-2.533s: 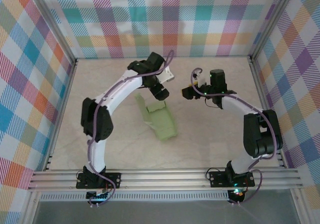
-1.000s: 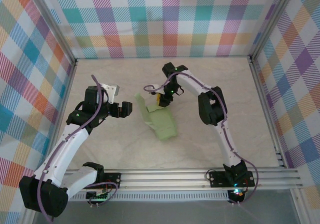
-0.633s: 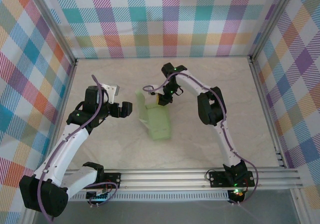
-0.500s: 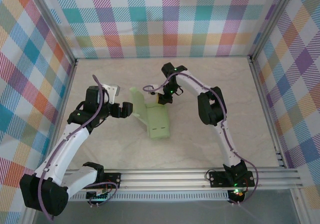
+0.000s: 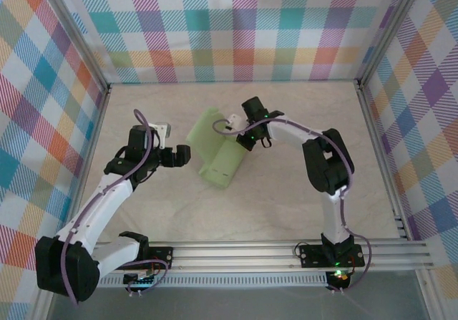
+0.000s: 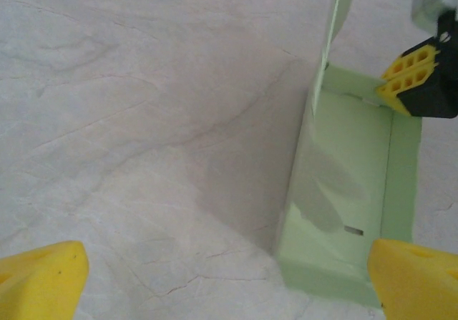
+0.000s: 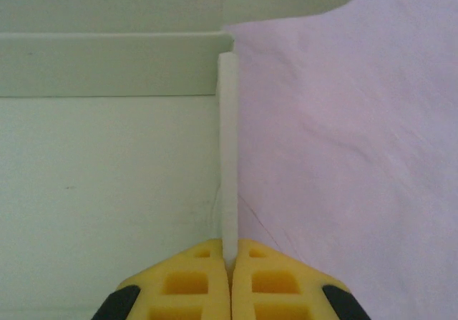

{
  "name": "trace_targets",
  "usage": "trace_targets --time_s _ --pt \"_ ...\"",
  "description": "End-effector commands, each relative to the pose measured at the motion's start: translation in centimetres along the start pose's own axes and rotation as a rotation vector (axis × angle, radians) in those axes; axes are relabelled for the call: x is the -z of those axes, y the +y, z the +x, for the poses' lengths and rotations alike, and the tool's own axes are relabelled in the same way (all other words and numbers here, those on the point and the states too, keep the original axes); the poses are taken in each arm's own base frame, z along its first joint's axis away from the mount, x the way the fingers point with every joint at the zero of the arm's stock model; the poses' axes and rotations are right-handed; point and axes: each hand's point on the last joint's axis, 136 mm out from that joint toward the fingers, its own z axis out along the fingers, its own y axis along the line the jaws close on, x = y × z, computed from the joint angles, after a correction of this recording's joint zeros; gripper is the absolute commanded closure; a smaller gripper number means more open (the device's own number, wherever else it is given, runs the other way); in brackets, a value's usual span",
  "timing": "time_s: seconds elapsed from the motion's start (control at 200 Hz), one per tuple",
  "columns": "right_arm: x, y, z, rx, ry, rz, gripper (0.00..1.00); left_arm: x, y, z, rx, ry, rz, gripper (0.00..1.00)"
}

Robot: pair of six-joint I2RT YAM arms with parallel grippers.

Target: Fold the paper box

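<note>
Left pincer (image 6: pixel 229 284) spread wide, right pincer (image 7: pixel 230 259) pinched closed

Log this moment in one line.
right gripper: shut on box wall | left gripper: open, beside box, apart | box: partly folded, one flap raised

free: table (image 5: pixel 300 191) beside paper box (image 5: pixel 222 165) | obstacle: right fingers (image 7: pixel 184 285) on its wall
</note>
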Motion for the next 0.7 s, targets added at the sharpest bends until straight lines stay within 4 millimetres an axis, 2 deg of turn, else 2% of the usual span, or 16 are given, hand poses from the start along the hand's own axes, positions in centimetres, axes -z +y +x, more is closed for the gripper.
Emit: trace_targets --time_s 0.0,0.045,0.19,0.3,0.375,0.515,0.7 --pt "3.1 -3.5 1.4 -0.443 -0.028 0.252 1.00 -0.6 -1.3 -0.3 -0.012 -0.030 0.091 0.00" --pt "3.6 -2.7 2.8 -0.548 -0.020 0.251 1.00 -0.2 -2.3 -1.0 -0.063 -0.088 0.135 0.00" --pt "5.3 -0.4 6.9 -0.831 -0.023 0.282 1.00 0.4 -5.8 -0.4 -0.271 -0.190 0.194 0.00" --pt "5.8 0.9 8.8 -0.852 -0.023 0.319 1.00 -0.7 -9.7 1.4 -0.439 -0.207 0.286 0.00" --pt "5.5 1.5 9.9 -0.858 -0.030 0.319 1.00 -1.9 -11.8 3.1 -0.513 -0.157 0.367 0.00" --pt "4.6 2.0 10.6 -0.860 -0.012 0.299 0.96 -3.9 -14.2 5.3 -0.604 -0.052 0.454 0.00" --pt "5.7 1.8 8.6 -0.802 -0.076 0.268 0.65 -4.7 -14.9 5.9 -0.627 -0.006 0.486 0.00"
